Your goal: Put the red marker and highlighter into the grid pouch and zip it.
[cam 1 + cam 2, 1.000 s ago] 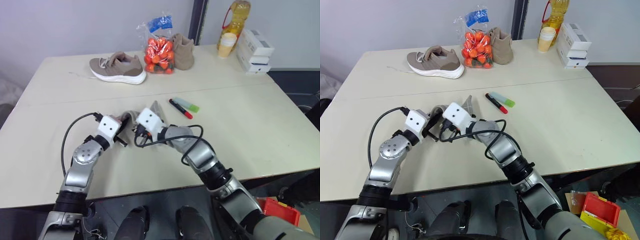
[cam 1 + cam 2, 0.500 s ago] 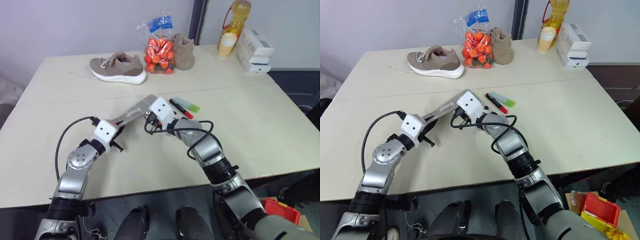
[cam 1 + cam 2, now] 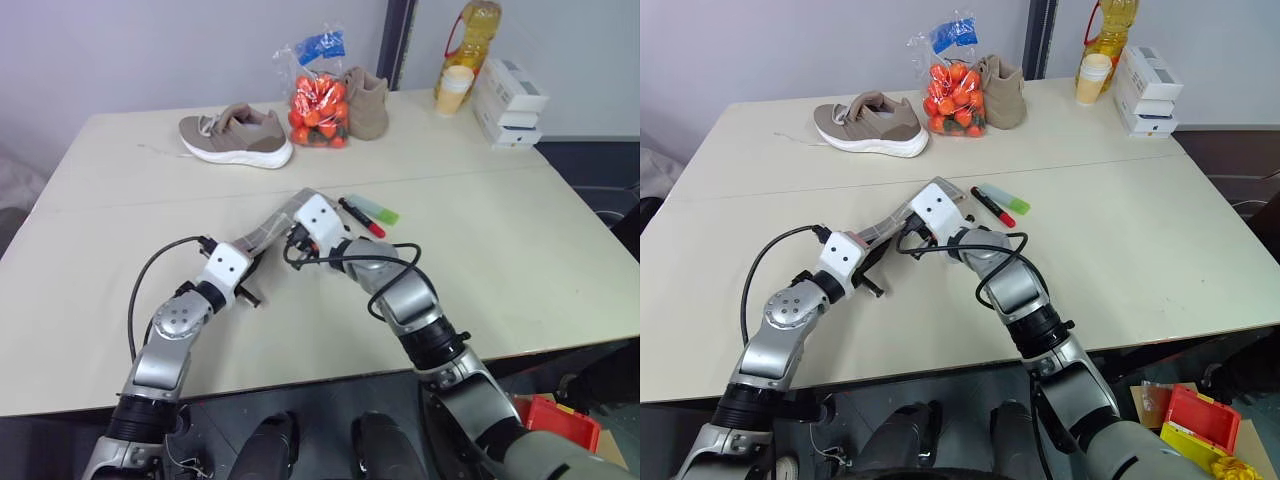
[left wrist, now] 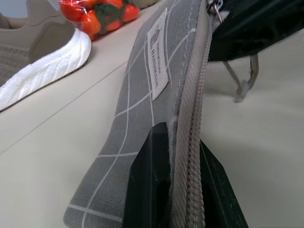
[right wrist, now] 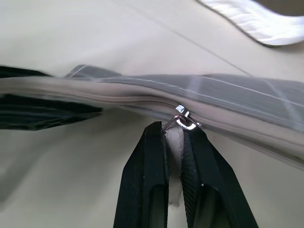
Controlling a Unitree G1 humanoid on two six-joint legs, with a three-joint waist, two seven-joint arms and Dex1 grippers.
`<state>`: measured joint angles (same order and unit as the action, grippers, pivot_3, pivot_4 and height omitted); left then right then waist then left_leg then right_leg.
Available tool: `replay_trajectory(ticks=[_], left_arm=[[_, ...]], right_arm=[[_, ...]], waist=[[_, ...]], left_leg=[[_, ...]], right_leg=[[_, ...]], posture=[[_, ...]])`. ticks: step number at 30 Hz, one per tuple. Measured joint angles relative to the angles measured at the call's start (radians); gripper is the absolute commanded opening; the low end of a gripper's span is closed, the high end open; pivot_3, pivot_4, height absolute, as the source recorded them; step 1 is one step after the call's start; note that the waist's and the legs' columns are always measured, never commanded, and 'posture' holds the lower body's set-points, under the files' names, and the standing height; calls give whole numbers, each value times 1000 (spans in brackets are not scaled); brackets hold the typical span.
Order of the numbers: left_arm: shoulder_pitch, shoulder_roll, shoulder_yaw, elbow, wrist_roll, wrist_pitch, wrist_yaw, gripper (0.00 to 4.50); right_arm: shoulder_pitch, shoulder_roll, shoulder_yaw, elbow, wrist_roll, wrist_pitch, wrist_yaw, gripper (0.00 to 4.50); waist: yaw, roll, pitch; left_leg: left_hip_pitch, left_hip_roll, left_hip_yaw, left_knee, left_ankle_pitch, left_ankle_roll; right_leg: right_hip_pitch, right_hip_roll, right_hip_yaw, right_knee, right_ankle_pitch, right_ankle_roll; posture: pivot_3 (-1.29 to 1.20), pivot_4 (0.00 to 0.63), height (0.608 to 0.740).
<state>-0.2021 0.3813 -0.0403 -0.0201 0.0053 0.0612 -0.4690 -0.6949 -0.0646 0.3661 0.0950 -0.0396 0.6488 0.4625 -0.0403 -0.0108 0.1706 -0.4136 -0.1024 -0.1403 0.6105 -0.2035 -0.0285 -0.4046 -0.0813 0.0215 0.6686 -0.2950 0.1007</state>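
Note:
The grid pouch, grey with white lines and a small white label, hangs stretched above the table between both grippers. My left gripper is shut on the pouch's near end beside the zipper teeth. My right gripper is shut on the beige pull tab under the metal zipper slider, near the pouch's far end. The red marker and the green-capped highlighter lie side by side on the table just right of the right gripper.
At the back of the table lie a beige shoe, a bag of orange fruit and a second shoe. An oil bottle, a cup and white boxes stand at the back right corner.
The right gripper has drawn away from the left one toward the pens, and the pouch has gone from bunched up to stretched out between them.

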Motion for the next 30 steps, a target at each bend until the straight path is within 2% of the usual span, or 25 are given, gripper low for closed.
replay_trajectory(ticks=[7, 23, 25, 28, 30], left_arm=[[-16, -23, -10, 0, 8, 4, 11, 0], [-8, -62, -18, -34, 26, 46, 38, 0], [-8, -62, -16, -34, 24, 50, 36, 0], [-13, -58, -12, -37, 12, 59, 32, 0], [-29, -60, -10, -45, 3, 58, 30, 0]], right_arm=[[-17, 0, 75, -25, -21, 0, 64, 35], [-33, -25, 105, -51, -84, -1, 113, 35], [-33, -38, 111, -54, -95, -7, 127, 933], [-33, -76, 118, -60, -94, -14, 171, 2049], [-30, -78, 125, -60, -85, -12, 199, 3128]], waist=[[2, 0, 0], [3, 0, 0], [3, 0, 0], [3, 0, 0], [3, 0, 0]], left_leg=[[0, 0, 0, 1, 0, 0], [0, 0, 0, 1, 0, 0], [0, 0, 0, 1, 0, 0], [0, 0, 0, 1, 0, 0], [0, 0, 0, 1, 0, 0]], right_leg=[[0, 0, 0, 0, 0, 0], [0, 0, 0, 0, 0, 0], [0, 0, 0, 0, 0, 0], [0, 0, -1, 0, 0, 0], [0, 0, -1, 0, 0, 0]], posture=[[0, 150, 740], [0, 150, 740], [0, 150, 740], [0, 150, 740], [0, 150, 740]])
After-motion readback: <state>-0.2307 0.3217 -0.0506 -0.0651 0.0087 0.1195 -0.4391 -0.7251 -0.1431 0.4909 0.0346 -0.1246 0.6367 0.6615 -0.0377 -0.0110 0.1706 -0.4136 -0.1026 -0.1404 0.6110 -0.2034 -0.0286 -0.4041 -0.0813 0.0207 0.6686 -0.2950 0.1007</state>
